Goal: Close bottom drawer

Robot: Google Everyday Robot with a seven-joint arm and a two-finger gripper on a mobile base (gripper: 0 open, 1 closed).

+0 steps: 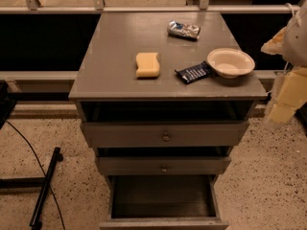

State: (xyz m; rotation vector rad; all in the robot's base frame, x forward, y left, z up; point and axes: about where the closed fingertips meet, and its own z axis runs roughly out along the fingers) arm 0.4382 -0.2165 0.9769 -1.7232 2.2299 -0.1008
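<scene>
Bottom drawer [163, 198]: lowest of the cabinet's three, pulled far out. We look down into its dark box, which appears bare. Its front panel sits at the lower frame edge, so the knob is not visible.
Upper drawers: the top drawer [165, 134] and middle drawer [164, 166] also stand slightly out, stepped back above it.
Gripper [287, 92]: a pale, blurred shape at the right frame edge, beside the cabinet top [120, 37] and well apart from the bottom drawer. We judge it has hold of nothing. We cannot tell how far open it is.
Placement rationale: we judge the approach has not begun. The extended front leaves a flat face to push inward.
Cabinet-top items: a sponge [147, 64], a bowl [230, 62], a dark wrapper [193, 73] touching the bowl, and a foil packet [183, 29]. None obstructs the drawer's travel.
Markings: both wrappers carry print, but we can read none of it.
</scene>
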